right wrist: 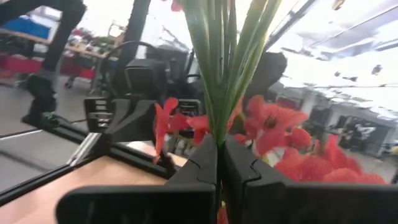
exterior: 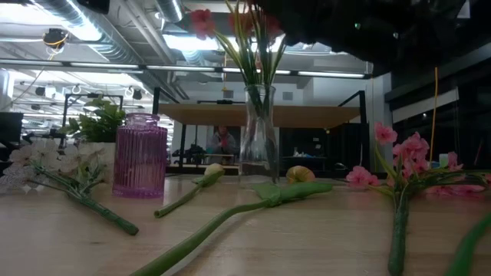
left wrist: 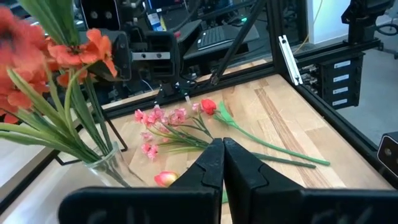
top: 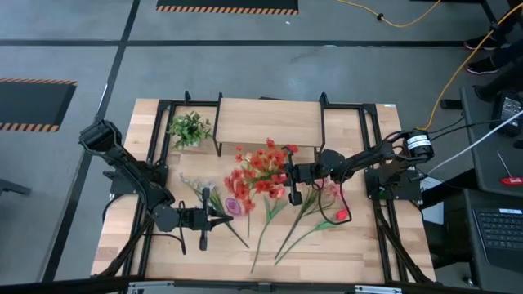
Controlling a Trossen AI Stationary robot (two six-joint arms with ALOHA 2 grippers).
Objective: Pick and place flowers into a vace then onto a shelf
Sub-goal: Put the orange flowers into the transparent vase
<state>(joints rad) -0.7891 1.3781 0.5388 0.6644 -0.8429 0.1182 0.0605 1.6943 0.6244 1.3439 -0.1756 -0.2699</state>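
A bunch of red flowers [top: 260, 173] stands with its green stems [exterior: 258, 65] in a clear glass vase [exterior: 259, 138] in front of the shelf [top: 268, 121]. My right gripper [right wrist: 219, 155] is shut on those stems above the vase. A purple ribbed vase [exterior: 140, 155] stands to the left. A pink spray [left wrist: 165, 118], a red tulip [left wrist: 208, 106], a yellow tulip [exterior: 213, 172] and a white spray [exterior: 54, 161] lie flat on the table. My left gripper [left wrist: 222, 158] hovers shut over the table's near left part, holding nothing. My right gripper pinches the bundled green stems [right wrist: 217, 127] of the red flowers between its two fingers, below the blooms. The fingers come roughly level from the table's right side and lie across the stems. The bunch stands upright, its lower stems inside the clear vase.
A small all-green leafy plant [top: 189, 129] stands at the far left beside the shelf. Black frame rails [top: 372, 175] run along the table's sides. Long green stems [top: 282, 233] lie across the near middle of the tabletop. Bare wood [top: 122, 237] shows at the near left.
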